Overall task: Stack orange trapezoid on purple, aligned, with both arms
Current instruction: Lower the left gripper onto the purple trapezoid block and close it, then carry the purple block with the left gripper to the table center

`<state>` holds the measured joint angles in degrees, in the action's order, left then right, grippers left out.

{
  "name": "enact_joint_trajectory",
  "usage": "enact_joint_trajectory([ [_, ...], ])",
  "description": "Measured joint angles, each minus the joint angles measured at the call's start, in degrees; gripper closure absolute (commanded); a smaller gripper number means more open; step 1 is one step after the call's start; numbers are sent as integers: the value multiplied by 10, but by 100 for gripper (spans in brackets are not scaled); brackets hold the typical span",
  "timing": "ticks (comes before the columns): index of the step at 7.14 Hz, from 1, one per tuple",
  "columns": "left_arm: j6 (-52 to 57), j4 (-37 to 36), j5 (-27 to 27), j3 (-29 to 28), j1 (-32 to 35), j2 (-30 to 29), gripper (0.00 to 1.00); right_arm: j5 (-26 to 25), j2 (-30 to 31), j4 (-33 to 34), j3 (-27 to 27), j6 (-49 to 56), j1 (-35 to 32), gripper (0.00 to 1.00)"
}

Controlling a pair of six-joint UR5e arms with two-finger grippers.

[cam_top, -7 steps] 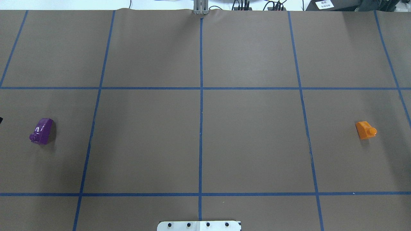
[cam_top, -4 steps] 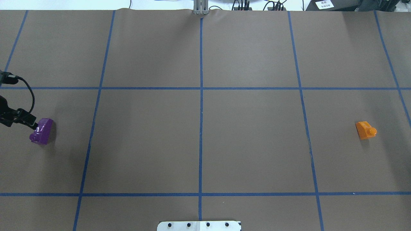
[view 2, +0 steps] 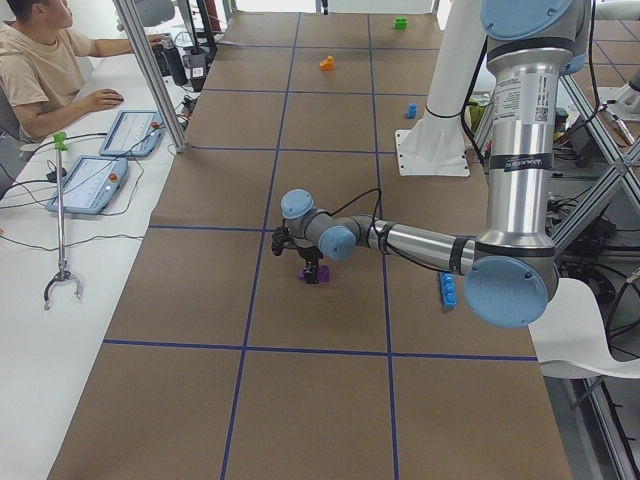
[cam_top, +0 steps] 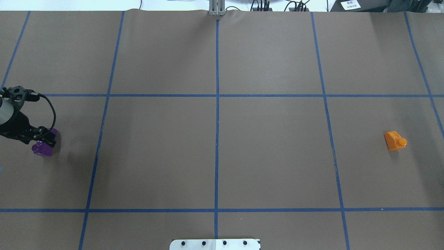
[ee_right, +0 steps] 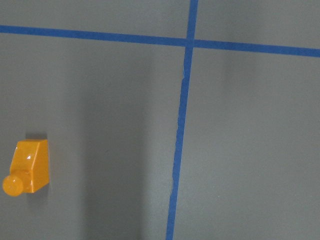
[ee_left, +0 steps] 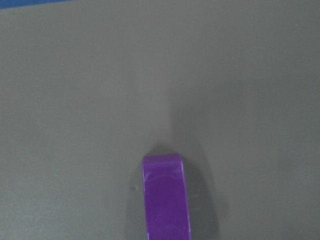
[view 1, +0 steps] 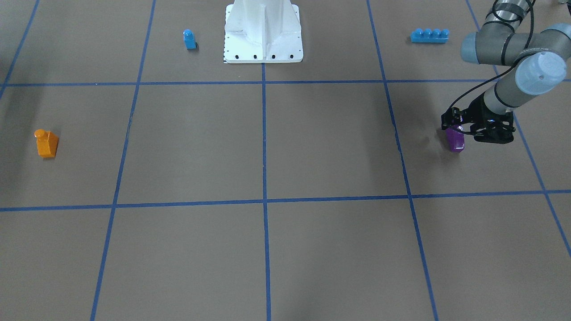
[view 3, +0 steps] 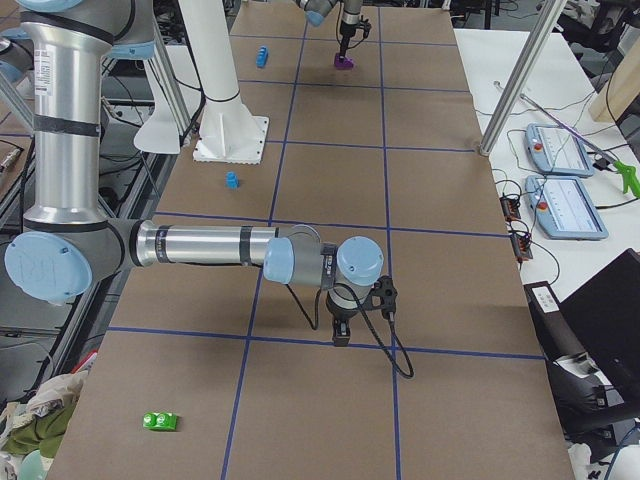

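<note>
Roughly, the surroundings first. A white pedestal (view 1: 263,31) stands at the middle of the robot-side edge. A small blue brick (view 1: 189,39) sits near it toward the right end. A long blue brick (view 1: 429,35) lies by the same edge toward the left end. A green brick (view 3: 160,421) lies near the robot-side corner of the right end. An operator (view 2: 40,60) sits at a bench beyond the far edge. None of these lies between the two task bricks; only blue tape lines (cam_top: 216,139) cross the brown cover (cam_top: 156,156) there.

The purple (cam_top: 42,148) is near the left edge, about midway between the robot-side and far edges. The left gripper (cam_top: 45,138) hangs right over it, and its black fingers overlap the brick's upper part in the overhead view. Contact cannot be told, but the fingers are still spread. The left wrist view has the brick at bottom centre, with no finger showing.

The orange trapezoid (cam_top: 394,140) is near the right edge, about midway along it and well apart from the purple. The right gripper (view 3: 342,335) points down, low over the cover near the right end. It is seen only from the side, so its finger state cannot be told. The right wrist view has the orange brick at lower left, off to one side of a tape line.
</note>
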<state>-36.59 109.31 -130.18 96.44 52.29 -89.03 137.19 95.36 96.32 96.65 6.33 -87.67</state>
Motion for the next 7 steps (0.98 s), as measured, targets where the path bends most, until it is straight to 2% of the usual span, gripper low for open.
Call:
enact_joint_trajectory([
  [1,-1,-1,-2,-4,-4,0,50,0,0,0,0,0,1,0],
  [2,-3,-3,-4,-7,-7,1,100,0,0,0,0,0,2,0],
  [5,-46,-3,-17,5,-8,4,100,1,0,0,0,0,3,0],
  [7,-58,-42,-17,72,-12,-13,100,2,0,-1,1,0,3,0],
])
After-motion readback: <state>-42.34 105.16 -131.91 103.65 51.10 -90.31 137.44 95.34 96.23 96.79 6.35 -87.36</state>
